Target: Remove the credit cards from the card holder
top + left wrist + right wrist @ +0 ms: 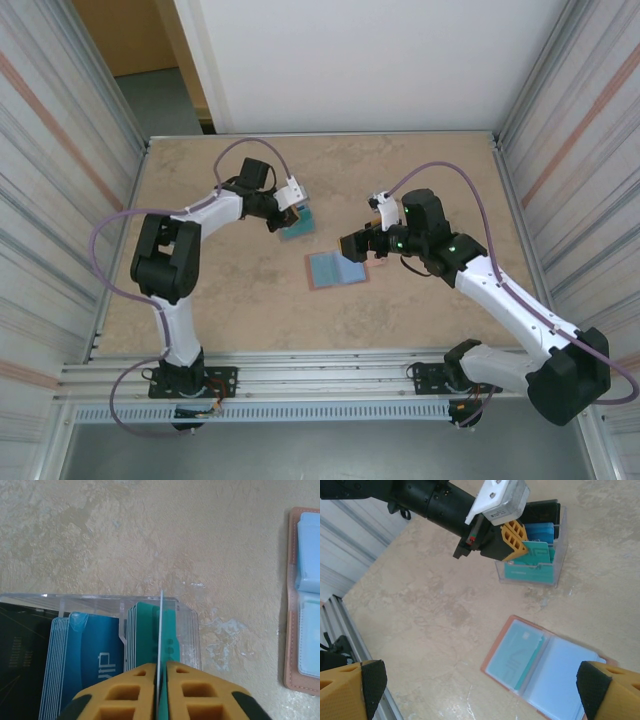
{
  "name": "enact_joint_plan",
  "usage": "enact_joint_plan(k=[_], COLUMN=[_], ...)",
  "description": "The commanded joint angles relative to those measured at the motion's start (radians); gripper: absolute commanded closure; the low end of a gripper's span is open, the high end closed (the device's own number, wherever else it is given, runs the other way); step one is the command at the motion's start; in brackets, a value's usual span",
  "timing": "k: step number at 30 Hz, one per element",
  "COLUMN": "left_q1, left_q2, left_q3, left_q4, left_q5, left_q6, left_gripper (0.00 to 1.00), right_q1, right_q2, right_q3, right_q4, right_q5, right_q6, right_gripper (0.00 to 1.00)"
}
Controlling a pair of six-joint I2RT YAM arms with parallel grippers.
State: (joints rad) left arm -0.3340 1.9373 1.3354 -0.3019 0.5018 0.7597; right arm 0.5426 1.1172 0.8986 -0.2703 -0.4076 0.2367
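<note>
At left, the left gripper (161, 664) pinches a credit card (161, 630) that its wrist camera catches edge-on, probably a teal one. It is above a clear tray (100, 599) whose blue, teal and black stacked cards (90, 650) are partly hidden by the yellow fingers (125, 690). Right of the tray and apart from it, the pink card holder (335, 269) lies open and flat, a pale card (512, 655) behind its clear sleeve hard to read, and the right gripper (481, 682) hangs over it with jaws spread wide. The table (220, 300) is mottled beige, flanked by ribbed grey side panels (60, 150).
</note>
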Motion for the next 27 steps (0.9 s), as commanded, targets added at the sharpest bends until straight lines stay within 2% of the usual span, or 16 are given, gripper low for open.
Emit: enact_joint_plan(k=[1, 10, 15, 17, 21, 23, 27], left_q1=[-0.003, -0.012, -0.023, -0.034, -0.068, -0.091, -0.123], left_q2=[0.01, -0.098, -0.232, -0.294, -0.435, -0.51, -0.672], left_q3=[0.024, -0.005, -0.081, -0.119, -0.226, -0.299, -0.449], left_q4=[-0.024, -0.009, 0.046, 0.071, 0.129, 0.181, 0.295], left_q5=[-0.009, -0.024, -0.039, -0.063, -0.148, -0.203, -0.382], left_q6=[0.003, -0.019, -0.058, -0.083, -0.142, -0.18, -0.339], left_gripper=[0.79, 0.77, 0.76, 0.67, 0.23, 0.03, 0.01], right_q1=[0.002, 0.027, 0.081, 0.116, 0.184, 0.208, 0.265], right_q2=[-0.017, -0.009, 0.033, 0.065, 0.139, 0.187, 0.297], right_q3=[0.002, 0.003, 0.036, 0.062, 0.112, 0.137, 0.183], right_q4=[0.012, -0.002, -0.06, -0.1, -0.177, -0.209, -0.271], right_q5=[0.004, 0.054, 0.153, 0.216, 0.341, 0.383, 0.451], right_q6=[0.025, 0.027, 0.033, 0.035, 0.068, 0.102, 0.163], right_gripper=[0.01, 0.0, 0.08, 0.12, 0.16, 0.21, 0.21])
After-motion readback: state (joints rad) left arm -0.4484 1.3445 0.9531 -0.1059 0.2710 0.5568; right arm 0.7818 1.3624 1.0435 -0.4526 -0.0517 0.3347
